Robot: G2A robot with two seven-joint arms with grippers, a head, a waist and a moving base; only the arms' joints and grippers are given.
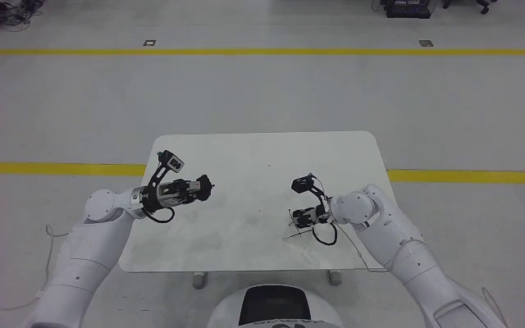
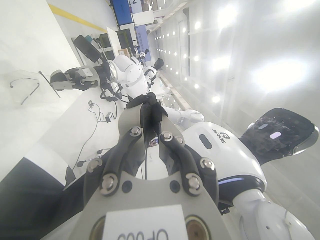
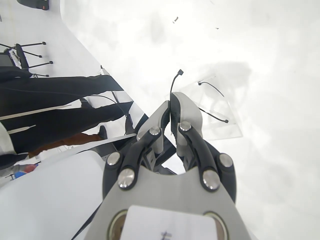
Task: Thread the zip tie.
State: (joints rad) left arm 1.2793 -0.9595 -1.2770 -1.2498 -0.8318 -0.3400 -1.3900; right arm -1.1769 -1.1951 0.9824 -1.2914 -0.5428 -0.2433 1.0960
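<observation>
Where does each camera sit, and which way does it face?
Top view: above the arms, looking down at the table; both arms show.
Left wrist view: on the left wrist, facing sideways over its shut left gripper towards the right gripper.
Right wrist view: on the right wrist, looking down past its gripper at the clear tray.
Shared: both wrist views show the zip tie.

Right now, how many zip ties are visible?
3. One zip tie is in the right pincer; second zip tie and third zip tie lie in the clear tray. Others may be hidden.
</observation>
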